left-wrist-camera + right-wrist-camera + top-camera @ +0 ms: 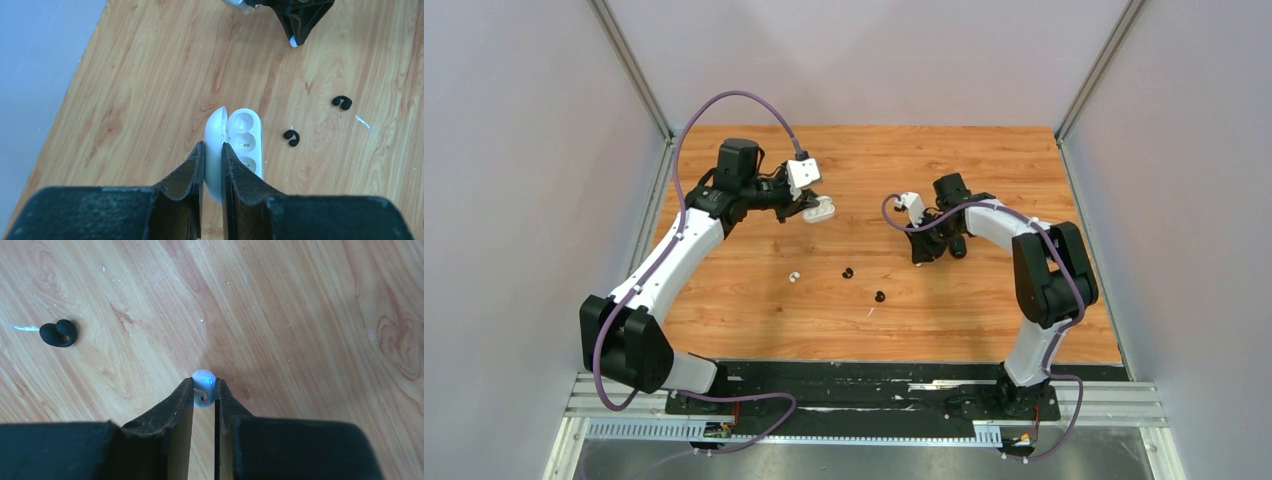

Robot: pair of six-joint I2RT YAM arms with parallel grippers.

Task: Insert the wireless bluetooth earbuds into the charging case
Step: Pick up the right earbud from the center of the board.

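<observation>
1. The left gripper was clamped on the lid of the white case. The lid stood on edge between the fingertips.
2. In the left wrist view the case hung open. Its base, wells showing, lay on the 3 o'clock side of the lid and just past the fingertips at 12 o'clock.
3. The right gripper was pinching a white bud at the very tips of its fingers. The bud poked out at 12 o'clock, just over the table.
4. From above, the case sat at about 10 o'clock from the right gripper, well apart from it.
5. Two black buds lay on the wood between the arms, roughly 5 o'clock from the case.
6. A loose white bud lay at about 7 o'clock from the case.
7. In the right wrist view one black bud sat at about 10 o'clock from the fingertips, well clear of them.
</observation>
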